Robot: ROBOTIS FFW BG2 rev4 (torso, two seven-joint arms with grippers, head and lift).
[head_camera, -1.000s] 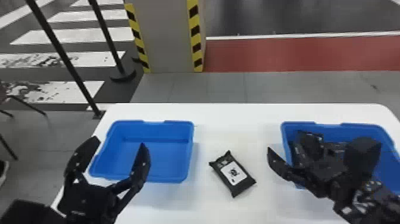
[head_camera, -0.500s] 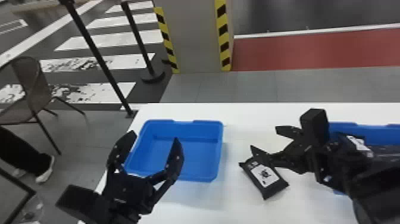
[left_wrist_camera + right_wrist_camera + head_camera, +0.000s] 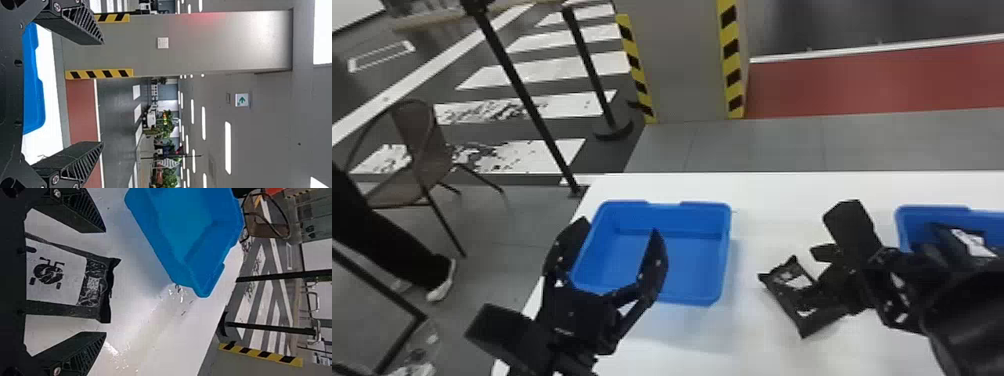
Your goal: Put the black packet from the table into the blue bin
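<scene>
Right gripper [image 3: 806,276] astride black packet [image 3: 783,296], fingers apart.
Packet lies on white table [image 3: 782,200], label up, between the left blue bin [image 3: 697,250] and the right blue bin [image 3: 922,220], nearer the robot than the table's far edge. Right wrist view: packet between the two spread fingers, a gap on each side; not clamped. Left gripper [image 3: 619,225] at the near left part of the left bin, its fingers also spread, nothing between them. Right bin holds a dark packet with a white label [image 3: 974,243]. Grey pillar [image 3: 687,65] with yellow-black striping stands beyond the table.
</scene>
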